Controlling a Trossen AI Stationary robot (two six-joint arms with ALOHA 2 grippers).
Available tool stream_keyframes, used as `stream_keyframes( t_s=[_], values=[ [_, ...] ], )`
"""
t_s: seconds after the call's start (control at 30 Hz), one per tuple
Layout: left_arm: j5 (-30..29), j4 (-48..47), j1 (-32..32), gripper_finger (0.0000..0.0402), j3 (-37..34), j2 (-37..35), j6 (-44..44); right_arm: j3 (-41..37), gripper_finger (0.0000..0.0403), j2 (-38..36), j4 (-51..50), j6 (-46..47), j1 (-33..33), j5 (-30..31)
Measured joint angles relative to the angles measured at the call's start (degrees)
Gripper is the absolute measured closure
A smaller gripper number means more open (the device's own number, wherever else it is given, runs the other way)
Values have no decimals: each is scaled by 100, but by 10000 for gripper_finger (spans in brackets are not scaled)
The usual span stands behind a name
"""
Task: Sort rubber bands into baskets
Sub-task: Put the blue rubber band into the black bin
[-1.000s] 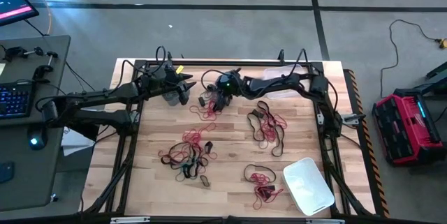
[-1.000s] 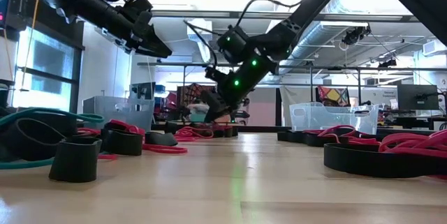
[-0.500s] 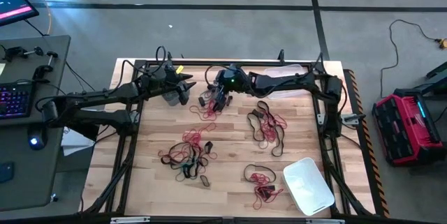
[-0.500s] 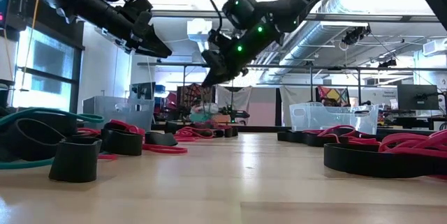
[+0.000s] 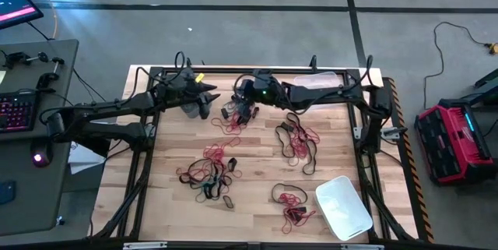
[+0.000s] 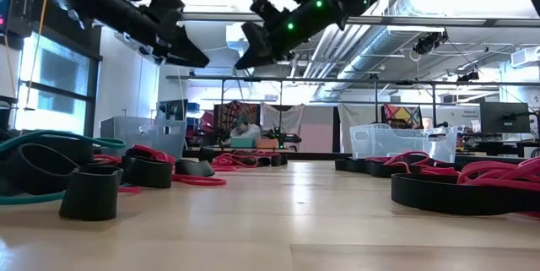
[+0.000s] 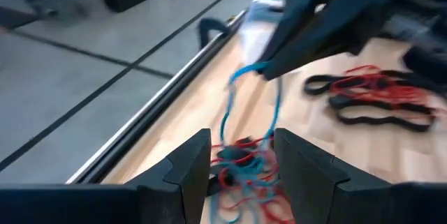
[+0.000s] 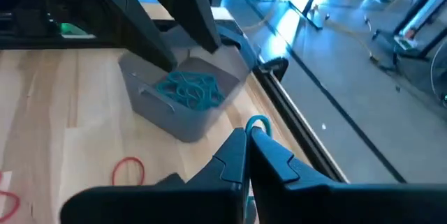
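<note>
Teal band [image 8: 257, 122] is pinched between the right gripper [image 8: 248, 139] fingers, loop poking out just past the tips; in the left wrist view it hangs as a long teal strand [image 7: 253, 105] below those tips, down toward the red/teal tangle [image 7: 241, 165] on the wood. Can't tell if its lower end is free of that tangle or still hooked in it.

Grey basket [image 8: 183, 98] sits ahead of your right fingertips, already holding teal bands [image 8: 190, 88]. Left gripper [image 5: 208, 94] hovers right over that basket, fingers apart, holding nothing; the tangle shows between them in its own view.

Risks as I judge them:
- If the strand is snagged, you'll drag red bands along into the teal basket, or the band stretches and snaps out of the pinch.
- Grip is at the very tips on a thin loop, so it could slip on a quick move.
- Left gripper is parked over the drop spot, so your two arms could clash, or the band could drape on its fingers.
- Releasing high on a floppy band risks landing on the rim.
</note>
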Motion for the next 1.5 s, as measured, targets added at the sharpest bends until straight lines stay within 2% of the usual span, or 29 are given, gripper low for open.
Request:
stream_keyframes(
  t_s=[0.1, 0.17, 0.43, 0.53, 0.7, 0.93, 1.1, 1.33, 1.5],
  values=[
    [333, 163, -47, 250, 2, 0, 106, 0, 402, -4, 126, -204, 65, -164],
    [356, 267, -155, 247, 2, 0, 282, 0, 403, -4, 135, -294, 114, -237],
    [-241, 327, -565, 214, 4, 125, 895, 0, 403, -4, 149, -444, 275, -327],
    [-266, 329, -681, 206, 4, 261, 1129, 0, 403, -4, 160, -447, 335, -354],
    [-288, 502, -849, 207, 4, 445, 1430, 0, 403, -4, 163, -447, 408, -411],
    [-381, 651, -1000, 222, 4, 472, 1553, 0, 403, -4, 165, -401, 409, -897],
    [-311, 600, -1140, 263, 4, 470, 1717, 0, 403, -4, 165, -339, 412, -908],
    [-687, 538, -1193, 388, 4, 470, 1891, 0, 394, -4, 133, -163, 469, -733],
    [-1338, 223, -1139, 395, 89, 466, 1727, -2, 357, -4, -191, -190, 475, -503]
  ],
)
